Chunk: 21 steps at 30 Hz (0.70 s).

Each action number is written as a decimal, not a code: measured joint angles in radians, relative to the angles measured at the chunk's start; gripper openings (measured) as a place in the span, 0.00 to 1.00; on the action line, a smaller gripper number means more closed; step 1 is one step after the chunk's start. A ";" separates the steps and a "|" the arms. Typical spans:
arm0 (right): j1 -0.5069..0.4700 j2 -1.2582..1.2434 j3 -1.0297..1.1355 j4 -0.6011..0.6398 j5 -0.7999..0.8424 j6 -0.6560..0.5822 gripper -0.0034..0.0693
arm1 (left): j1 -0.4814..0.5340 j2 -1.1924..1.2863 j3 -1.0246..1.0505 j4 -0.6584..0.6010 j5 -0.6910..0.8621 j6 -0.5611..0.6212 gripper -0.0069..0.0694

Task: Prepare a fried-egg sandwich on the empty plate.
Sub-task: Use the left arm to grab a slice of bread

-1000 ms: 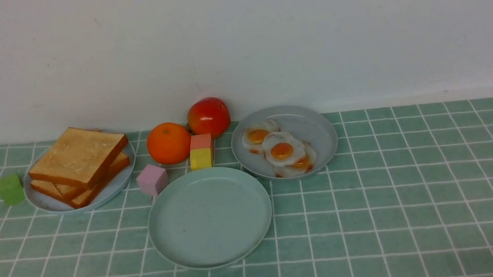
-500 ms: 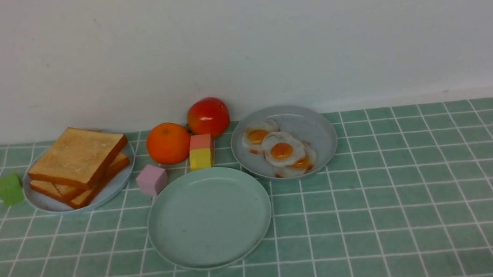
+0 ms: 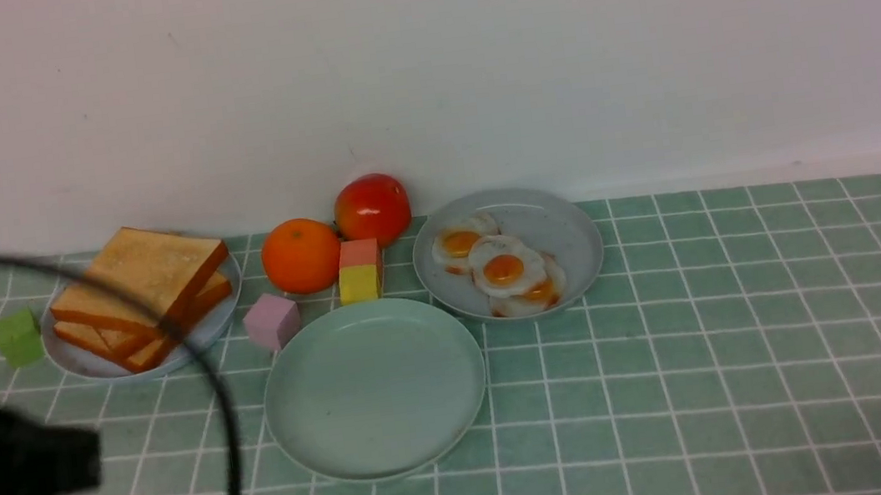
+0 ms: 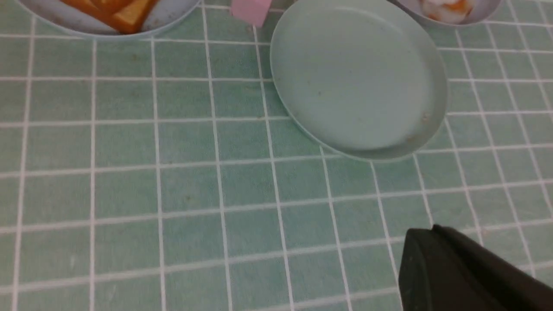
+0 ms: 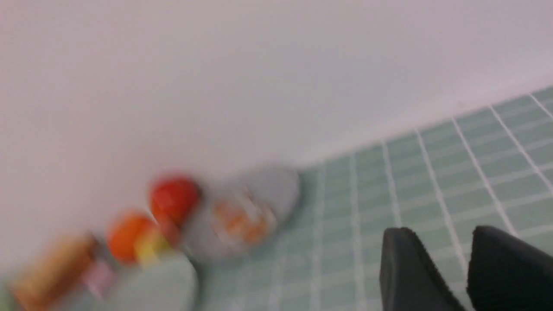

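Toast slices point(image 3: 139, 293) are stacked on a light blue plate point(image 3: 85, 364) at the back left. Three fried eggs point(image 3: 504, 269) lie on a greyish-blue plate point(image 3: 563, 220) at the back centre. The empty mint-green plate point(image 3: 374, 390) sits in front of both and also shows in the left wrist view point(image 4: 358, 82). My left gripper point(image 3: 56, 471) is a blurred black shape at the lower left, apart from the plates. Two dark fingers show at the wrist, shut together. My right gripper point(image 5: 445, 235) is outside the front view. Its fingers stand apart over bare tiles, holding nothing.
An orange point(image 3: 301, 255), a red tomato point(image 3: 373, 208), a pink-and-yellow block point(image 3: 360, 272) and a pink cube point(image 3: 272, 320) sit between the plates. A green cube point(image 3: 18, 337) lies at the far left. A black cable point(image 3: 209, 385) arcs past the toast plate. A white wall closes the back.
My left arm and its cable have come into the front view at the lower left, where no arm showed before. Nothing on the table has moved.
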 joint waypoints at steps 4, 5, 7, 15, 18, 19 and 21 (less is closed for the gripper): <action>0.000 0.013 -0.046 0.050 0.020 0.006 0.35 | 0.005 0.213 -0.099 0.050 -0.038 0.001 0.07; 0.000 0.032 -0.093 0.049 0.093 -0.001 0.33 | 0.013 0.270 -0.130 0.064 -0.039 0.002 0.07; 0.000 0.088 -0.211 0.027 0.251 -0.032 0.27 | 0.039 0.375 -0.190 0.083 -0.042 0.002 0.07; 0.004 0.462 -0.776 -0.035 0.899 -0.289 0.05 | 0.099 0.737 -0.464 0.195 -0.098 0.014 0.07; 0.021 0.536 -0.853 -0.022 0.966 -0.317 0.05 | 0.099 0.830 -0.546 0.239 -0.120 0.046 0.11; 0.027 0.557 -0.864 -0.014 0.969 -0.334 0.05 | 0.099 0.855 -0.567 0.249 -0.126 0.063 0.13; 0.038 0.582 -0.875 -0.003 0.968 -0.365 0.05 | 0.099 0.907 -0.607 0.267 -0.143 0.088 0.21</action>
